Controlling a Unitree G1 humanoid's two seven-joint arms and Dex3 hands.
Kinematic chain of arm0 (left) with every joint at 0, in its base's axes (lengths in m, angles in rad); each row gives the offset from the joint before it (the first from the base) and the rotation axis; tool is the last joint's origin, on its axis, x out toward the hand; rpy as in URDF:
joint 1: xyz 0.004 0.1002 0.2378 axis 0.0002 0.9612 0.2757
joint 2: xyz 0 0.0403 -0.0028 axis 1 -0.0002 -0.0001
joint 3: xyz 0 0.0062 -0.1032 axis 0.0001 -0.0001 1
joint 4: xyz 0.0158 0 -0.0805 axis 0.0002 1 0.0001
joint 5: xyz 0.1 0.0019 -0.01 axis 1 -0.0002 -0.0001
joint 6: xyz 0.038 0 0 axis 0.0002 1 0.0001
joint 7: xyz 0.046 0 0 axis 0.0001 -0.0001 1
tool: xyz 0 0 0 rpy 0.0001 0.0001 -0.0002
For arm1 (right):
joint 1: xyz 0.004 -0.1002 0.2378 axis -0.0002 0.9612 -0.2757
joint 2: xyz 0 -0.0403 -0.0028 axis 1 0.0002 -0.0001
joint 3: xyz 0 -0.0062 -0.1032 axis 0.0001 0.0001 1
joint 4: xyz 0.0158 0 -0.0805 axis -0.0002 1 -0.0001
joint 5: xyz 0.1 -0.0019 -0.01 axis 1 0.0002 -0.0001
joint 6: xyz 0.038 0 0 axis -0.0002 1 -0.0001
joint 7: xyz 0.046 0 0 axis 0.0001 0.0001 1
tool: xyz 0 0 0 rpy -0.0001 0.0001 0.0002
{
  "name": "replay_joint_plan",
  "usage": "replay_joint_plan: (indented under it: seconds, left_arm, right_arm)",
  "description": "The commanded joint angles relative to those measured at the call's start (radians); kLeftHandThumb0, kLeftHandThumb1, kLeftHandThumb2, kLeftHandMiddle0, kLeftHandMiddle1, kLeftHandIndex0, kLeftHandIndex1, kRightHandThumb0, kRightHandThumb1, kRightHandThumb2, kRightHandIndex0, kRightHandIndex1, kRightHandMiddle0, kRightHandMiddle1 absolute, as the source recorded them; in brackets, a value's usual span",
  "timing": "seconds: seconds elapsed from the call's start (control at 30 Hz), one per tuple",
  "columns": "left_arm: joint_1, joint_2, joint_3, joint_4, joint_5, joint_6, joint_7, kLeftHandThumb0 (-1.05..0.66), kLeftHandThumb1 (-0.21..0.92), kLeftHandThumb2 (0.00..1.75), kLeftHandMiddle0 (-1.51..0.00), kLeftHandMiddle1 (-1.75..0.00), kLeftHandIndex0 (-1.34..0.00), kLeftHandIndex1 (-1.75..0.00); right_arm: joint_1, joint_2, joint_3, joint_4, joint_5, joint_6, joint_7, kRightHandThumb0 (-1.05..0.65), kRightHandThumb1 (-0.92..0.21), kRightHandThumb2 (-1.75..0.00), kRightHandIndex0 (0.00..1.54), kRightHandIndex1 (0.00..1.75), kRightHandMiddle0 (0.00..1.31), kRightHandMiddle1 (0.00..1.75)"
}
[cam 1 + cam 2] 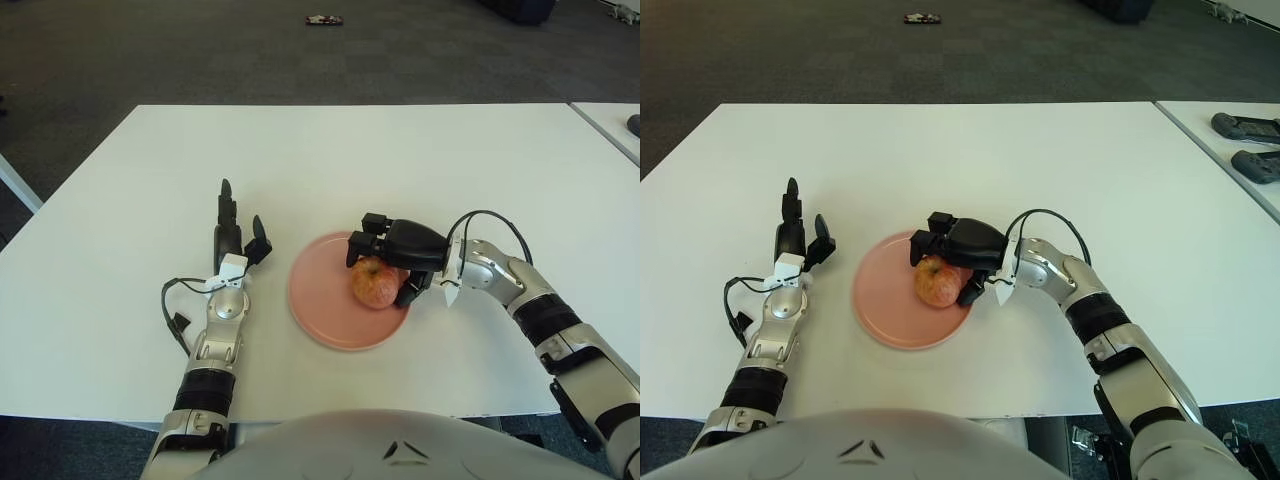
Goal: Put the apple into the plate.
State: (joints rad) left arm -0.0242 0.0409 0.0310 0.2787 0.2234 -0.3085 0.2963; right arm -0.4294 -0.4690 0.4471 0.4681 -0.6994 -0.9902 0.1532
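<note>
One apple [374, 282] sits low over the right half of the pink plate [320, 300], gripped from the side by the right hand [392, 252]. Left hand [234, 236], fingers straight, shows just left of the plate on the white bench [400, 150].

One apple [375, 282], one pink plate [320, 310], one white table [400, 160] and the edge of a second table [1200, 125] at right. Two robot hands: left [235, 235], right [385, 260]. Two dark controllers [1245, 128] on the second table.
</note>
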Motion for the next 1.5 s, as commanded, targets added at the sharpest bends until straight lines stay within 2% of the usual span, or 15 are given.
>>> replay_joint_plan:
  seconds: [0.0, 0.43, 0.67, 0.8, 1.0, 1.17, 1.27, 1.3, 1.33, 1.4, 1.43, 1.47]
  left_arm:
    - [-0.002, 0.003, 0.000, -0.010, 0.011, 0.005, 0.009, -0.90, 0.92, 0.99, 0.00, 0.00, 0.00, -0.04]
    - [-0.005, -0.002, -0.001, -0.008, 0.013, 0.006, 0.018, -0.89, 0.92, 0.99, 0.00, 0.00, 0.00, -0.04]
    - [-0.003, 0.002, -0.003, -0.012, 0.024, 0.013, 0.019, -0.89, 0.92, 0.99, 0.00, 0.00, 0.00, -0.06]
    - [-0.002, 0.004, -0.002, -0.013, 0.028, 0.014, 0.018, -0.90, 0.92, 0.99, 0.00, 0.00, 0.00, -0.06]
    - [-0.005, 0.005, 0.000, -0.010, 0.029, 0.014, 0.017, -0.90, 0.92, 1.00, 0.00, 0.00, 0.00, -0.06]
    - [-0.008, 0.008, 0.001, -0.003, 0.027, 0.014, 0.015, -0.91, 0.92, 1.00, 0.00, 0.00, 0.00, -0.05]
    - [-0.010, 0.011, 0.002, -0.002, 0.025, 0.013, 0.013, -0.91, 0.92, 1.00, 0.00, 0.00, 0.00, -0.04]
    - [-0.009, 0.011, 0.002, -0.003, 0.025, 0.012, 0.013, -0.91, 0.92, 1.00, 0.00, 0.00, 0.00, -0.04]
    - [-0.010, 0.013, 0.003, -0.001, 0.025, 0.011, 0.012, -0.91, 0.92, 1.00, 0.00, 0.00, 0.00, -0.04]
    - [-0.011, 0.014, 0.004, 0.001, 0.024, 0.010, 0.012, -0.91, 0.92, 1.00, 0.00, 0.00, 0.00, -0.04]
    - [-0.011, 0.015, 0.004, 0.001, 0.024, 0.010, 0.012, -0.92, 0.92, 1.00, 0.00, 0.00, 0.00, -0.04]
    - [-0.011, 0.015, 0.004, 0.000, 0.024, 0.010, 0.012, -0.92, 0.92, 1.00, 0.00, 0.00, 0.00, -0.04]
  right_arm:
    - [-0.032, 0.007, 0.018, 0.033, -0.041, 0.001, -0.027, -0.46, -0.34, -1.29, 1.06, 1.75, 0.59, 1.75]
    - [-0.057, 0.012, 0.051, 0.067, -0.080, 0.009, -0.092, -0.46, -0.34, -1.28, 1.04, 1.75, 0.58, 1.75]
    - [-0.075, 0.023, 0.034, 0.081, -0.007, 0.027, -0.065, -0.46, -0.36, -1.26, 1.00, 1.75, 0.57, 1.75]
    - [-0.077, 0.030, 0.019, 0.062, 0.090, 0.066, 0.012, -0.43, -0.48, -1.10, 0.81, 1.75, 0.48, 1.75]
    - [-0.070, 0.028, -0.001, 0.026, 0.164, 0.095, 0.067, -0.40, -0.59, -0.96, 0.66, 1.75, 0.40, 1.75]
    - [-0.105, 0.018, -0.013, 0.014, 0.134, 0.063, 0.048, -0.38, -0.75, -0.75, 0.44, 1.75, 0.30, 1.75]
    - [-0.128, 0.009, -0.013, 0.006, 0.110, 0.051, 0.045, -0.37, -0.86, -0.59, 0.30, 1.63, 0.23, 1.75]
    - [-0.137, 0.002, -0.011, 0.001, 0.098, 0.046, 0.047, -0.44, -0.87, -0.56, 0.28, 1.56, 0.19, 1.69]
    - [-0.145, -0.001, -0.009, -0.001, 0.087, 0.043, 0.047, -0.61, -0.90, -0.51, 0.25, 1.35, 0.09, 1.53]
    - [-0.158, -0.015, 0.001, -0.009, 0.055, 0.041, 0.057, -0.68, -0.91, -0.51, 0.21, 1.21, 0.06, 1.41]
    - [-0.168, -0.029, 0.008, -0.025, 0.042, 0.049, 0.085, -0.73, -0.91, -0.51, 0.18, 1.04, 0.04, 1.28]
    - [-0.175, -0.039, 0.013, -0.037, 0.033, 0.054, 0.104, -0.79, -0.91, -0.52, 0.12, 0.78, 0.02, 1.09]
